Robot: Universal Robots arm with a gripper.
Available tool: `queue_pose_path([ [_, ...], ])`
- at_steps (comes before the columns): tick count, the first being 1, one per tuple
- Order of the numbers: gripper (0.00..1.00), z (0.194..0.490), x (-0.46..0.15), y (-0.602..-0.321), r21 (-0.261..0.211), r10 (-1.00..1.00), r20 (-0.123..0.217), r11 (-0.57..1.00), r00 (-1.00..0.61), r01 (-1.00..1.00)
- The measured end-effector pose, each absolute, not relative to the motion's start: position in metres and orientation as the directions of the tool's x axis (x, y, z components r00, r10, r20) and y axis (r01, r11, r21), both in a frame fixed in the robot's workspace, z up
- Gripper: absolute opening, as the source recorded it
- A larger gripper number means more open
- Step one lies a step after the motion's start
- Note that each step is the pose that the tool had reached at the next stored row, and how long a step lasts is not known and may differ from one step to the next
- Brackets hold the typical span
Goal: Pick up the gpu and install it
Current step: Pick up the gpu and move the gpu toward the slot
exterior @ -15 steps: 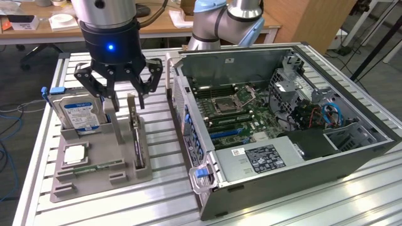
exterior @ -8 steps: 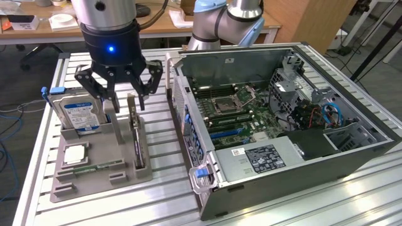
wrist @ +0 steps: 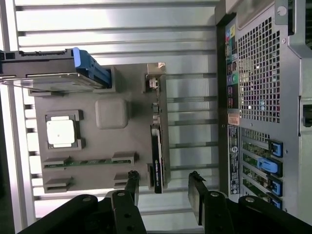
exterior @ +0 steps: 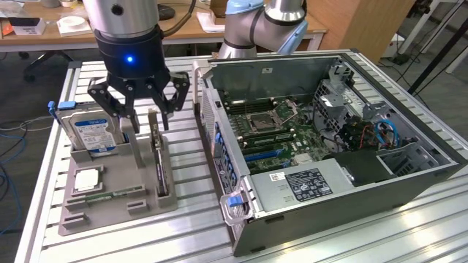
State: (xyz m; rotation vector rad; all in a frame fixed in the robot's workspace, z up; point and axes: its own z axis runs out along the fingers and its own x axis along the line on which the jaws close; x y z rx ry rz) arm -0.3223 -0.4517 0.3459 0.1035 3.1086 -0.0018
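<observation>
The gpu is a thin dark card standing on edge in a slot of the grey holder tray. My gripper hovers just above the card's far end, open, with one finger on each side of it. In the wrist view the gpu runs lengthwise between the black fingertips, and a clear gap shows on both sides. My gripper holds nothing. The open computer case lies at the exterior view's right, motherboard facing up.
On the same tray are a silver hard drive standing upright, a square processor and a green memory stick. The case's rear panel is close beside the tray. A second robot arm base stands behind the case.
</observation>
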Motion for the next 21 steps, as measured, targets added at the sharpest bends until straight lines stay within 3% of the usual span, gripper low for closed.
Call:
queue_pose_path([
  [21,0.53,0.3388,-0.3223,-0.4517,-0.021,0.066,-0.033,0.998,-0.997,0.067],
])
